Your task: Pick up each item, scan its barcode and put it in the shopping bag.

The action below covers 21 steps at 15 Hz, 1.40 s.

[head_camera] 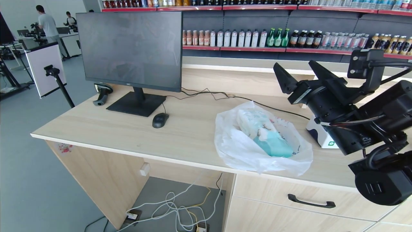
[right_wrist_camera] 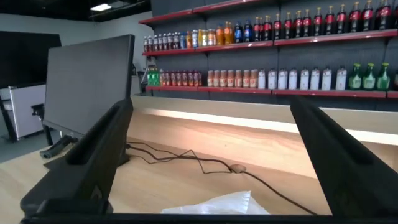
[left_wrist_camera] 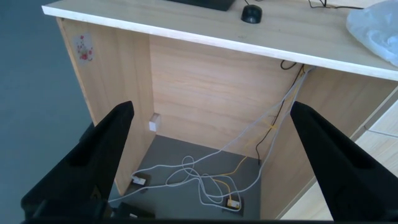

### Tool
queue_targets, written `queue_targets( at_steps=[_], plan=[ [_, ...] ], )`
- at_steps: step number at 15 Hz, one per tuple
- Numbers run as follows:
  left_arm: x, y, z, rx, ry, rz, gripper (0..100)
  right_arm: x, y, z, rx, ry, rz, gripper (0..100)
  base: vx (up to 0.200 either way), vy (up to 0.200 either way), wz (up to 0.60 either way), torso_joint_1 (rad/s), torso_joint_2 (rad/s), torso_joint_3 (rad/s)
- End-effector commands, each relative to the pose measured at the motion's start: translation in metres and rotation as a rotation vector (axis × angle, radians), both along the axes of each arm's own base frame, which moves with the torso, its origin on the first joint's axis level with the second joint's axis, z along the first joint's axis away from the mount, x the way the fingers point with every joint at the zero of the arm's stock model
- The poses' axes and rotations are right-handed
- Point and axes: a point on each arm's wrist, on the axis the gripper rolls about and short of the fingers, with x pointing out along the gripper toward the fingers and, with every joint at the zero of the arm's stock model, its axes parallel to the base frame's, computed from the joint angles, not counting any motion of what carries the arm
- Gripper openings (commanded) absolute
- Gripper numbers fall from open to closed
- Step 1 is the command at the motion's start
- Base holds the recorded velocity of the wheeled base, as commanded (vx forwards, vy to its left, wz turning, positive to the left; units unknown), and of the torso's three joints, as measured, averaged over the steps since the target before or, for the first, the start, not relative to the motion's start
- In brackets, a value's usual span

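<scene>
A white plastic shopping bag lies on the wooden counter, holding a pale and teal soft package. My right gripper hovers open above the counter, behind and to the right of the bag, with nothing between its fingers. In the right wrist view the bag's top shows low between the spread fingers. A handheld barcode scanner rests at the monitor's left. My left gripper is open and low in front of the counter, facing the knee space; an edge of the bag shows on the counter.
A monitor on its stand, a mouse and a trailing cable occupy the counter's left and middle. A white box stands right of the bag. Cables and a power strip lie on the floor under the counter. Bottle shelves line the back.
</scene>
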Motion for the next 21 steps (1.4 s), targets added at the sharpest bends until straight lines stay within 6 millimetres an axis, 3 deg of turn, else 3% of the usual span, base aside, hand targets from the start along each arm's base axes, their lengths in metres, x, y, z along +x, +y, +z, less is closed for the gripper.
queue_targets(
  at_steps=[1,4,11,19,21],
  plan=[
    [0.0,0.0,0.0,0.0,0.0,0.001,100,-0.013,-0.006,-0.021,-0.079,0.073,-0.019,100,0.0,0.0,0.0,0.0,0.0,0.0],
    [0.0,0.0,0.0,0.0,0.0,0.001,100,-0.011,0.004,-0.014,-0.079,0.04,0.0,100,0.0,0.0,0.0,0.0,0.0,0.0],
    [0.0,0.0,0.0,0.0,0.0,0.001,100,-0.013,0.001,-0.015,-0.092,0.039,-0.011,100,0.0,0.0,0.0,0.0,0.0,0.0],
    [0.0,0.0,0.0,-0.002,0.001,0.001,100,-0.019,-0.002,-0.013,-0.092,0.039,-0.011,100,0.0,0.0,-0.6,0.005,0.0,0.002],
    [0.0,0.0,0.0,-0.013,0.001,0.002,100,-0.022,-0.001,-0.011,-0.087,0.031,-0.006,100,0.0,-0.2,-0.6,0.002,0.0,0.002]
  ],
)
